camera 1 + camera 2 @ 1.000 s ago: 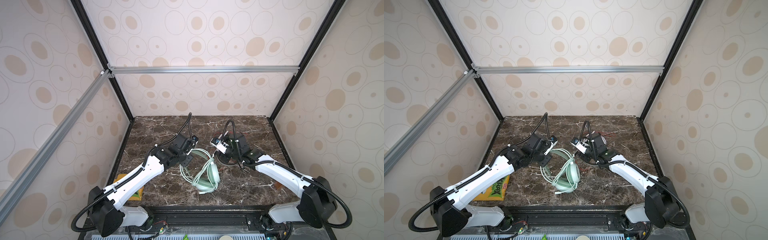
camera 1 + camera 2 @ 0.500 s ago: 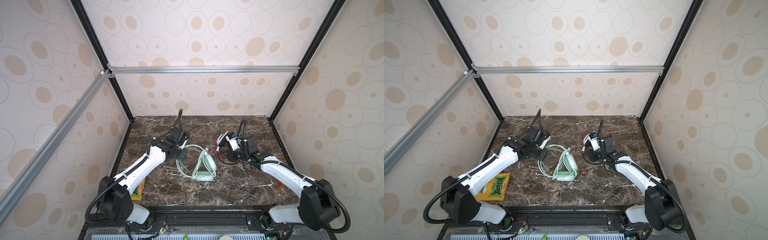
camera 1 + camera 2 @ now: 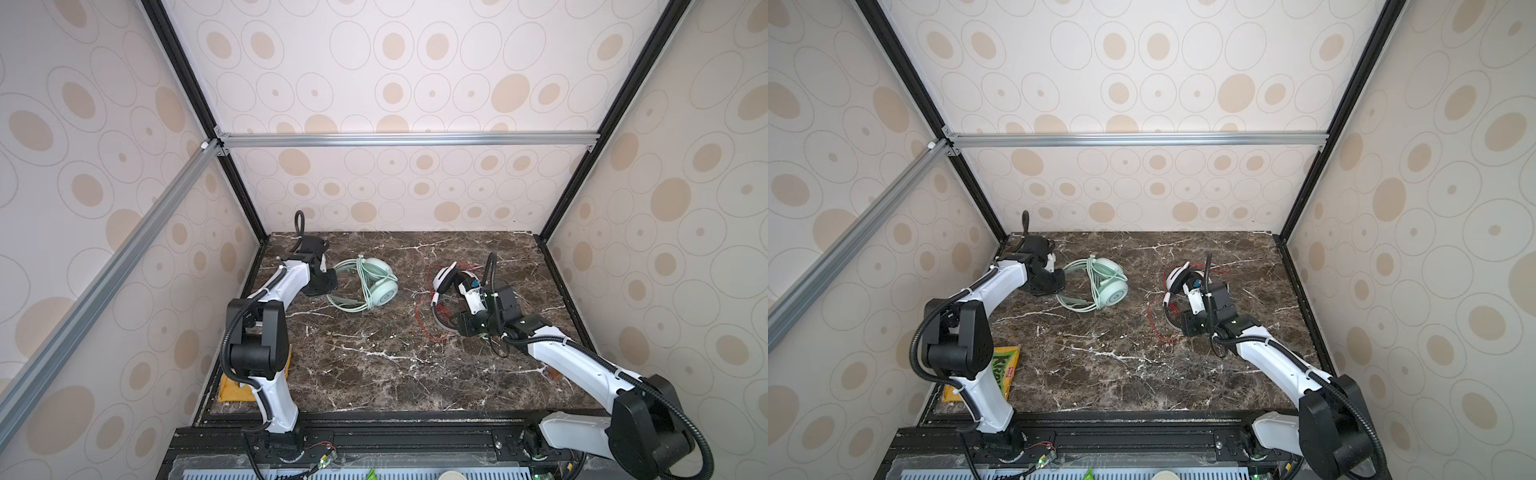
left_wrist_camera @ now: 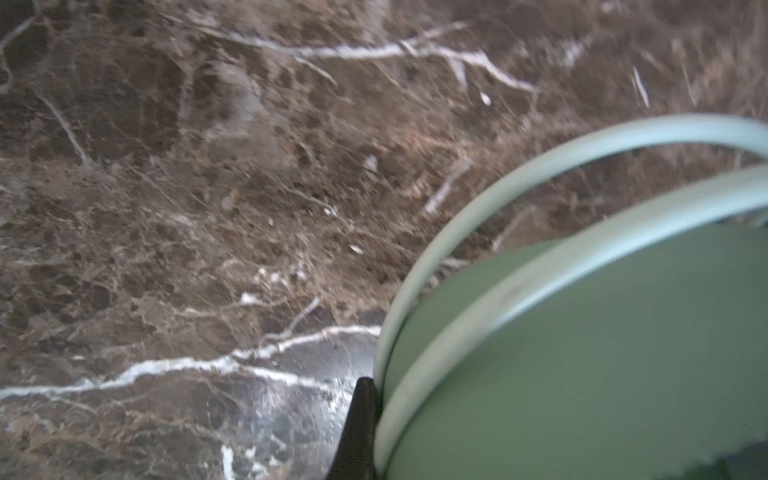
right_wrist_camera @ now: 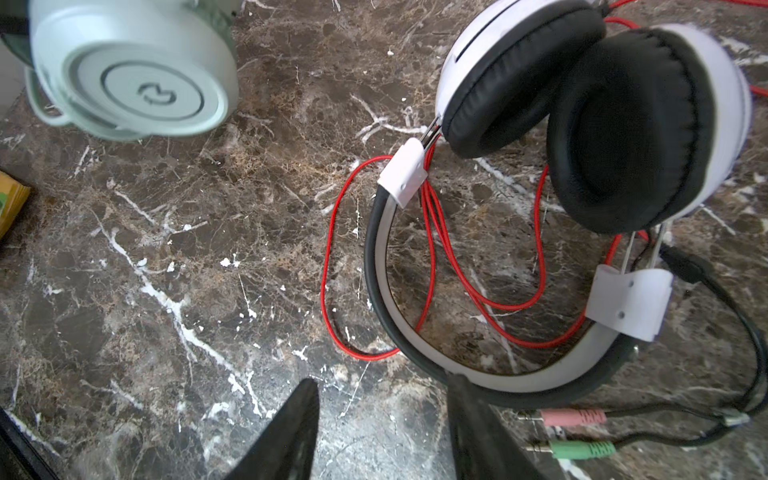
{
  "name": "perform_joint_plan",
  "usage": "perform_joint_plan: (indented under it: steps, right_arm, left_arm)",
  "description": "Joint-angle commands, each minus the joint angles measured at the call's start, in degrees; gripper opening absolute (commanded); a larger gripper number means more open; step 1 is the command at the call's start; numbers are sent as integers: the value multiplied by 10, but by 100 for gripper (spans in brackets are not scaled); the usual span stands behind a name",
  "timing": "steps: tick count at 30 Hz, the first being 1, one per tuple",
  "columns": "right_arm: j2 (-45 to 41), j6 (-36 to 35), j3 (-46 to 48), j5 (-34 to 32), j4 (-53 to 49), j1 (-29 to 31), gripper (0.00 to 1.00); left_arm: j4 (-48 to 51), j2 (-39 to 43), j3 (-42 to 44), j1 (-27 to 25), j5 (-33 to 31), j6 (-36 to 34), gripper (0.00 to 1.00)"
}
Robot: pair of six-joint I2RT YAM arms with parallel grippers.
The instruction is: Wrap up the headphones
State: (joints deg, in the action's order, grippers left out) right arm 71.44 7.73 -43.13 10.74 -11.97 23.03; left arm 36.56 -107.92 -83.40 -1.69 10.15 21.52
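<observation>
The left gripper (image 3: 329,281) is clenched on the headband (image 4: 615,365) of the mint green headphones (image 3: 376,286). These lie at the back left of the marble table (image 3: 374,365), with the pale green cord (image 3: 365,286) already looped across band and cups. The right gripper (image 5: 382,386) is held parted and empty, low over the table, with bare marble between its fingers. One fingertip sits at the outer edge of the grey headband (image 5: 519,384), though contact cannot be confirmed. That band belongs to the white-and-black headphones (image 5: 582,104), which rest on the right side of the table with their cups folded together. Their thin red cord (image 5: 330,249) is sprawled in loose loops through and beside the band. Both pairs are judged light and hard-shelled, with springy bands, and likely to slide on the glossy stone. The stiff band or a white slider bracket (image 5: 403,174) is judged the safest hold, since the padded black cushions (image 5: 623,124) would give under pressure. The red cord looks braided, limp and easily snagged, so a firm pinch would be needed. A black lead ending in pink and green plugs (image 5: 575,432) lies beside the band.
</observation>
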Motion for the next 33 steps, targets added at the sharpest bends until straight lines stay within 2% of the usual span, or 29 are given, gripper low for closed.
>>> perform_joint_plan:
  steps: [1,11,15,33]
  right_arm:
    - [-2,8,2,16,11,1,53]
    - [-18,11,17,29,13,1,53]
    - [-33,8,24,26,9,0,53]
    - [-57,0,34,34,13,0,54]
  left_arm:
    - [-48,-32,-72,31,40,57,0]
    - [-2,-205,-287,90,41,70,0]
    - [34,-251,-348,104,34,62,0]
    - [72,-292,-369,121,-10,51,2]
